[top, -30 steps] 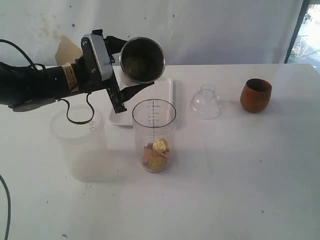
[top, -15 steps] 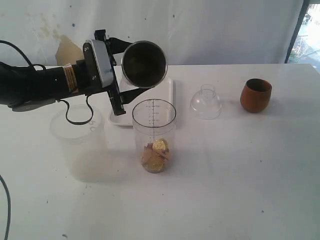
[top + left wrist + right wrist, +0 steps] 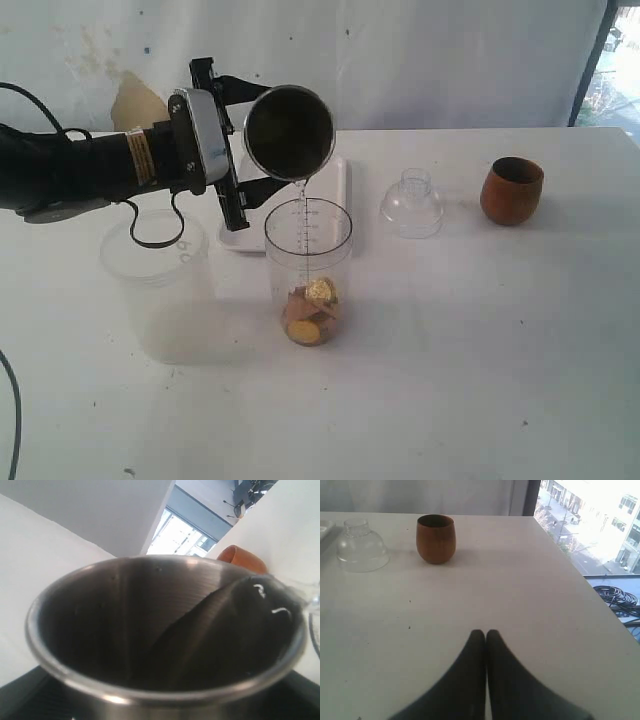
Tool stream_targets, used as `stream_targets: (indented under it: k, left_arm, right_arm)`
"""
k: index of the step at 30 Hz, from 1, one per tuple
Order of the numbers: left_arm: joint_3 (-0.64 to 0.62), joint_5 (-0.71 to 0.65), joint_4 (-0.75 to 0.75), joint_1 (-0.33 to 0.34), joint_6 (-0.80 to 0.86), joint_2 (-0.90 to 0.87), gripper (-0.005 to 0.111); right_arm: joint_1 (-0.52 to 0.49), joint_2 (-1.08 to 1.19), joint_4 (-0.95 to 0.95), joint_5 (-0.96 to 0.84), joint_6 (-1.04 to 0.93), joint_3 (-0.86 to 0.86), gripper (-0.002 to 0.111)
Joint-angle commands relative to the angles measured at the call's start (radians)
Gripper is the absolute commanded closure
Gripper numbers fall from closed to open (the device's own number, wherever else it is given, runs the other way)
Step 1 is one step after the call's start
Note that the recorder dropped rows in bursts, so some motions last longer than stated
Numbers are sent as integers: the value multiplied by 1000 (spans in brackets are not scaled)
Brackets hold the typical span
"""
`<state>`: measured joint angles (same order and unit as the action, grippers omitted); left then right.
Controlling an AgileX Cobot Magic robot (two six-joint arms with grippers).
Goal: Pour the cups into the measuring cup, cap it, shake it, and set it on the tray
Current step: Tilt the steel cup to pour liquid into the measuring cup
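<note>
Pouring: left end effector (image 3: 258, 138) clamped on the tilted steel tumbler (image 3: 290, 130).
Thin stream (image 3: 304, 200) falls into the measuring cup (image 3: 308, 270) just below it; right end effector (image 3: 485, 635) pressed together, wooden cup (image 3: 435, 538) ahead on the surface (image 3: 520, 605).

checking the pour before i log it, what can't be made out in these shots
Tray: exterior view, partly hidden behind the steel tumbler.
Wooden cup: inside too dark to show any contents.
Measuring cup: left wrist view, almost all blocked by the tumbler.

Open table (image 3: 470, 350) around wooden cup (image 3: 511, 190)
</note>
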<state>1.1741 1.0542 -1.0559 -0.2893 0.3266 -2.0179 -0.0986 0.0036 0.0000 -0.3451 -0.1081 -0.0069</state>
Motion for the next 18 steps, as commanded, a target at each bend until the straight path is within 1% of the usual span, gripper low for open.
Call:
stream_targets:
  k: [1, 9, 16, 18]
  left_arm:
    - [13, 50, 30, -1, 68, 15, 107]
    - [13, 49, 33, -1, 133, 15, 107]
    - [13, 46, 65, -1, 232, 15, 107]
    - [13, 46, 70, -1, 232, 15, 107]
  right_arm:
    - [-6, -4, 0, 4, -8, 7, 108]
    - [-6, -4, 0, 4, -8, 7, 108]
    - [-6, -4, 0, 4, -8, 7, 108]
    - [-6, -4, 0, 4, -8, 7, 108]
